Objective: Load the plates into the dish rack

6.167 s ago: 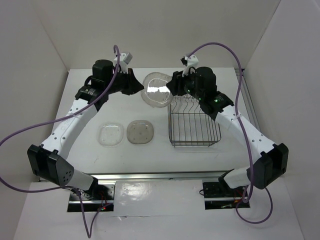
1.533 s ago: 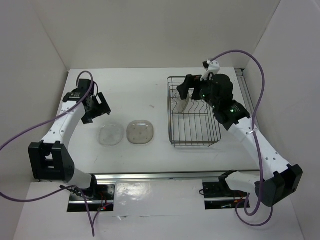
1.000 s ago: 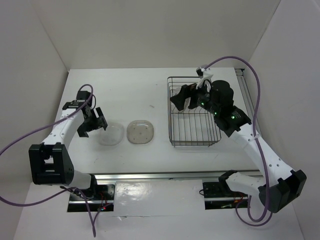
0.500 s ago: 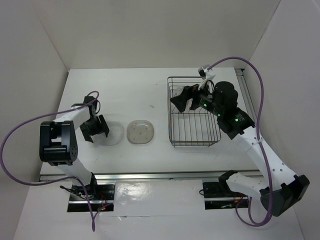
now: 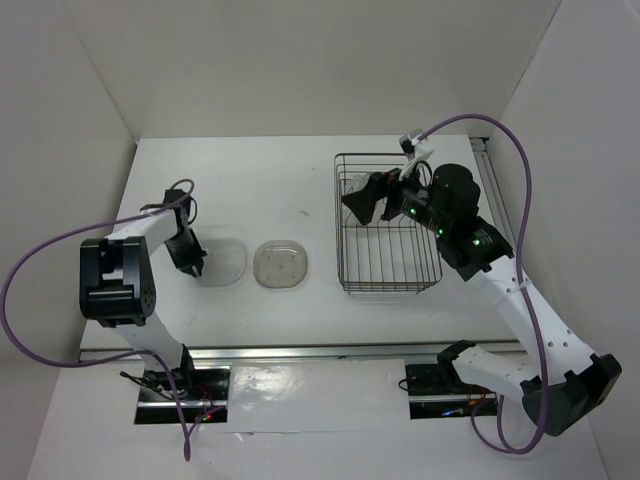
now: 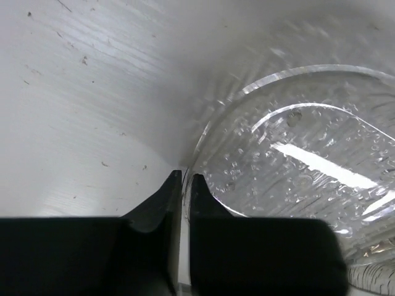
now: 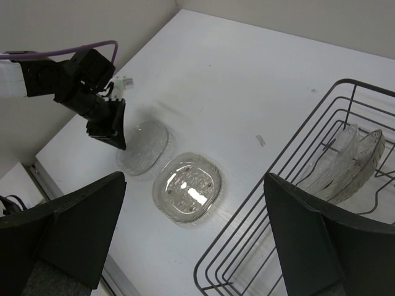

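Pinch looks shallow: left gripper [image 6: 183, 179], jaws narrow on left rim of clear plate [image 6: 296, 160] lying flat, left of tan plate [image 5: 280, 264]. Seat deeper before lifting, then tilt upright toward dish rack [image 5: 390, 289]. Right gripper [image 7: 194, 240] wide, empty.

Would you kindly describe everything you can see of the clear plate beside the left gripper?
The clear plate is a small rounded square of transparent plastic, with a raised rim, a recessed centre and droplet-like specks across it. It lies on the white table, left of the greyish plate and apart from it. The left gripper, its fingers almost together, meets the plate's left rim; whether it pinches the rim is unclear.
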Controlling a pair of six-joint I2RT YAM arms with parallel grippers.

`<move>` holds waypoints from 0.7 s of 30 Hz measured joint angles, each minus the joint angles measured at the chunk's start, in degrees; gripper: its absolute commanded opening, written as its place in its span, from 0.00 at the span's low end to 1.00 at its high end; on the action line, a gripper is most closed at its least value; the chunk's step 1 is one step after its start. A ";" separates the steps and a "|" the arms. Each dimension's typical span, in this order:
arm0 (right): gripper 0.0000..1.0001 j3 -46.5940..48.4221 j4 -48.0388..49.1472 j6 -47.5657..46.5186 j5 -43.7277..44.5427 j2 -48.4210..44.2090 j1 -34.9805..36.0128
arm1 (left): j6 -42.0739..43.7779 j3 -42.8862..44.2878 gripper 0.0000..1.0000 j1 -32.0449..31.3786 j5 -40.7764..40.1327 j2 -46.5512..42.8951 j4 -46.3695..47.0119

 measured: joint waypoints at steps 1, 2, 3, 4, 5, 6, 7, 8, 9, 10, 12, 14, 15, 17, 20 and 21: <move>1.00 0.00 0.02 0.00 0.00 -0.04 0.00 | -0.37 0.42 0.00 0.04 -0.11 0.00 -0.24; 1.00 0.00 0.02 0.00 -0.02 -0.11 0.00 | -0.55 1.09 0.00 0.04 -0.28 -0.04 -0.72; 1.00 0.00 0.02 0.00 -0.02 -0.15 0.00 | -0.44 1.92 0.00 0.04 -0.66 -0.09 -0.92; 1.00 0.00 0.04 0.00 -0.02 -0.22 0.00 | -0.48 2.51 0.00 0.04 -1.40 -0.09 -0.46; 1.00 0.00 0.07 0.00 -0.04 -0.28 0.00 | -0.52 2.86 0.00 0.11 -1.90 0.02 -0.04; 1.00 -0.07 0.11 0.00 -0.09 -0.33 0.00 | -0.59 3.21 0.00 0.15 -2.32 0.13 0.02; 1.00 -0.11 0.09 0.02 -0.17 -0.37 0.00 | -0.61 3.39 0.00 0.20 -2.67 0.15 0.07; 1.00 -0.15 0.13 0.04 -0.24 -0.37 0.00 | -0.66 3.54 0.00 0.22 -3.02 0.17 0.09; 1.00 -0.26 0.17 0.04 -0.31 -0.37 0.00 | -0.70 3.69 0.00 0.24 -3.34 0.20 0.11; 1.00 -0.37 0.20 0.04 -0.42 -0.37 0.00 | -0.76 3.89 0.00 0.26 -3.52 0.22 0.02; 1.00 -0.50 0.20 0.04 -0.46 -0.37 0.00 | -0.74 4.39 0.00 0.26 -3.87 0.22 0.11; 1.00 -0.68 0.26 0.04 -0.42 -0.37 0.00 | -0.55 5.22 0.00 0.26 -4.17 0.22 0.46; 1.00 -0.72 0.26 0.04 -0.42 -0.37 0.00 | -0.48 5.73 0.00 0.26 -4.20 0.22 0.81; 1.00 -0.74 0.26 0.04 -0.37 -0.35 0.00 | -0.35 7.04 0.00 0.26 -4.02 0.22 1.55; 1.00 -1.05 0.98 0.04 -0.52 -0.31 0.00 | -0.04 7.89 0.00 0.33 -2.21 -1.33 3.78; 1.00 -1.36 1.60 0.04 -0.92 -0.22 0.00 | 0.13 7.89 0.00 0.33 -1.36 -2.49 4.61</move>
